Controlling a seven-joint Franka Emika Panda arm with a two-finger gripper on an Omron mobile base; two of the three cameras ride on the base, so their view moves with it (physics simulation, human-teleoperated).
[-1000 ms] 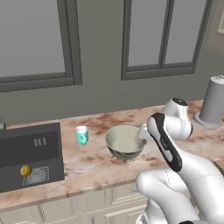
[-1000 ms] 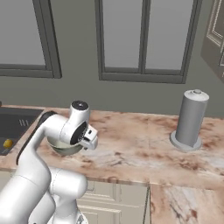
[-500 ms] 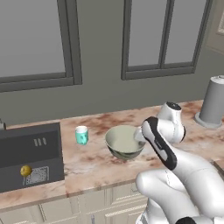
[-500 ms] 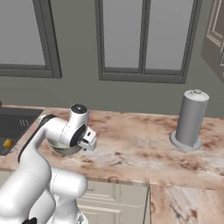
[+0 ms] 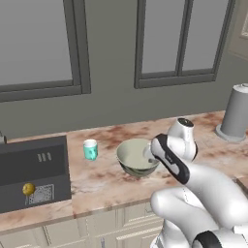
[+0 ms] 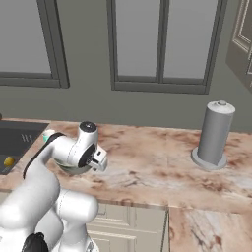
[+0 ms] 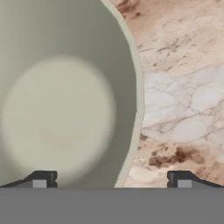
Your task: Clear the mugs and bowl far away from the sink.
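Claw (image 7: 109,179) wide open, poised w/ one tip inside bowl (image 7: 61,100) and other over bare tabletop (image 7: 183,100), straddling rim prob. for a pinch; teal mug (image 5: 90,149) well beyond bowl, sink-side.

A home kitchen is shown. This is indicated by a marble-patterned counter (image 5: 106,181) with a recessed sink (image 5: 31,167), pale cabinet fronts (image 6: 130,229) below, and grey-framed windows (image 6: 160,44) behind.

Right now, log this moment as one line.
stage: lining up on bowl | fingers: open, straddling its rim, no grip | teal mug: on counter beside sink | bowl: upright, empty
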